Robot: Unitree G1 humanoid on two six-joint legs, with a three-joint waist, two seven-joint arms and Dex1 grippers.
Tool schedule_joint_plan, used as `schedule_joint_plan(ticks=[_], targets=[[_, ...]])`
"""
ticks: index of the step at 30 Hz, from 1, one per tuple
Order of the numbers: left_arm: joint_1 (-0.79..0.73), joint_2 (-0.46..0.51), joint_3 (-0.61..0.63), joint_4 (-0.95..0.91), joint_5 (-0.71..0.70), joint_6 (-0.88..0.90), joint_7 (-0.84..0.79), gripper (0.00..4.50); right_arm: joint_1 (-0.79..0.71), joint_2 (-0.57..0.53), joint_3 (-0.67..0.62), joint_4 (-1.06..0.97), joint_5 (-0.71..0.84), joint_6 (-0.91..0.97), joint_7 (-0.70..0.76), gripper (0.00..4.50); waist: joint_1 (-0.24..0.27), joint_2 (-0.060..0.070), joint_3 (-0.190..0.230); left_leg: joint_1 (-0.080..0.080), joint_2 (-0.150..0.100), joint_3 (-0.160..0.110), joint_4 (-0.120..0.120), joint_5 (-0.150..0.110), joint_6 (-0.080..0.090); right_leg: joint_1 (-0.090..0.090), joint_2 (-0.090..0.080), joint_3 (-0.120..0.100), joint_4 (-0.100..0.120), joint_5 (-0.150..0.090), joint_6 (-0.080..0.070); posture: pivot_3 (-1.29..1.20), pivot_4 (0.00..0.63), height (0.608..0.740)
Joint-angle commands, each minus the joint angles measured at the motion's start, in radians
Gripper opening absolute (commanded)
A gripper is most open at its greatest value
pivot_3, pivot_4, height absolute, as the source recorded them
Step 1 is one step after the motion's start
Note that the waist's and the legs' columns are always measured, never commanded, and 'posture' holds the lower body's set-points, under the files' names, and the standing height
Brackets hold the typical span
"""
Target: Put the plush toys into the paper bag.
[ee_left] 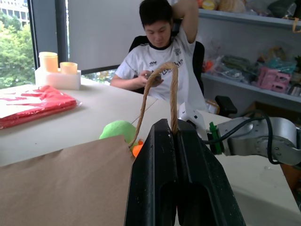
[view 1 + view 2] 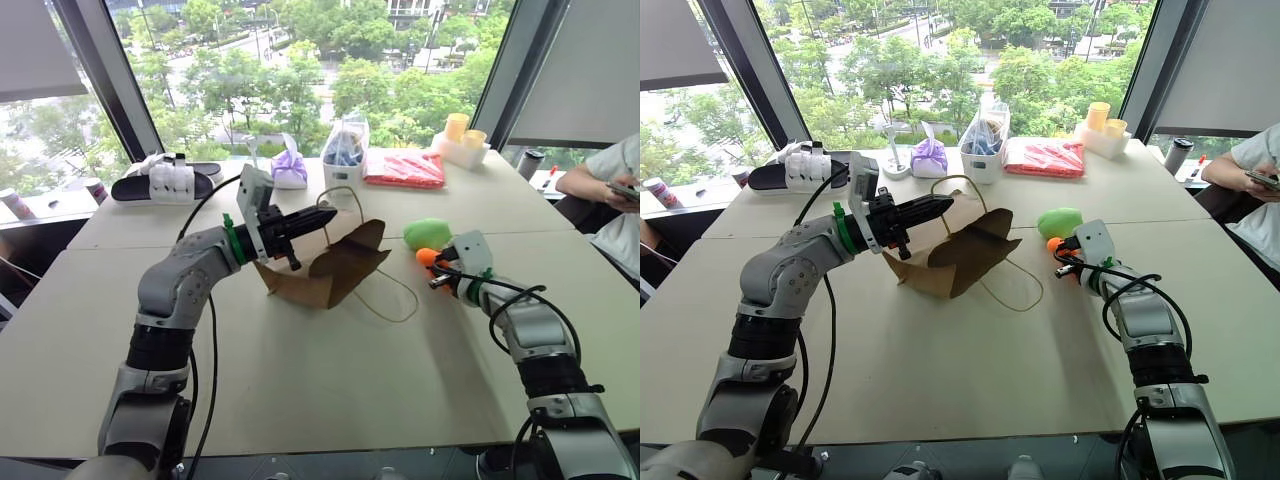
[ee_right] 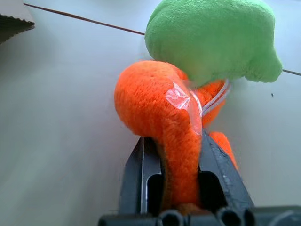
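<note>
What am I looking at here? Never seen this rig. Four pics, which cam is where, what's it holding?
A two-armed humanoid robot standing at a table. Two pictures come from its head, looking down over both arms; the other two come from a camera on each wrist, looking along the black fingers. The left gripper is shut on a loop handle of the paper bag, holding it up. The right gripper is shut on the orange toy, which sits against the green toy. Further back lie a sandal, a purple pouch, a clear bag and a red packet. A person sits at the right.
</note>
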Motion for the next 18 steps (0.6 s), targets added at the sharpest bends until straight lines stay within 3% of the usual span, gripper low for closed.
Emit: schedule_joint_plan(ticks=[1,7,18], targets=[[-0.005,0.016,0.013,-0.038,-0.018,0.001,-0.003,0.00,-0.010,-0.088,-0.079,-0.253,0.072,0.117,0.059,0.01,0.002,0.000,0.000,0.000,0.000,0.000,0.000,0.000,0.000,0.000,0.000,0.000,0.000,0.000,0.000,0.00,0.150,0.740],[-0.004,0.022,0.003,-0.026,-0.020,0.001,-0.015,0.00,-0.095,-0.115,-0.148,-0.535,0.280,0.411,0.111,0.01,0.000,0.000,0.000,-0.001,0.000,0.000,0.000,0.000,0.000,0.000,0.000,0.000,-0.002,0.000,0.000,0.00,0.150,0.740],[-0.036,0.011,0.009,0.000,-0.015,-0.012,-0.009,0.00,0.027,-0.058,0.104,-0.717,0.278,0.423,0.089,0.01,0.007,0.000,0.000,-0.002,0.000,-0.001,0.000,0.000,0.001,0.000,0.000,-0.001,-0.003,0.000,0.000,0.00,0.150,0.740]])
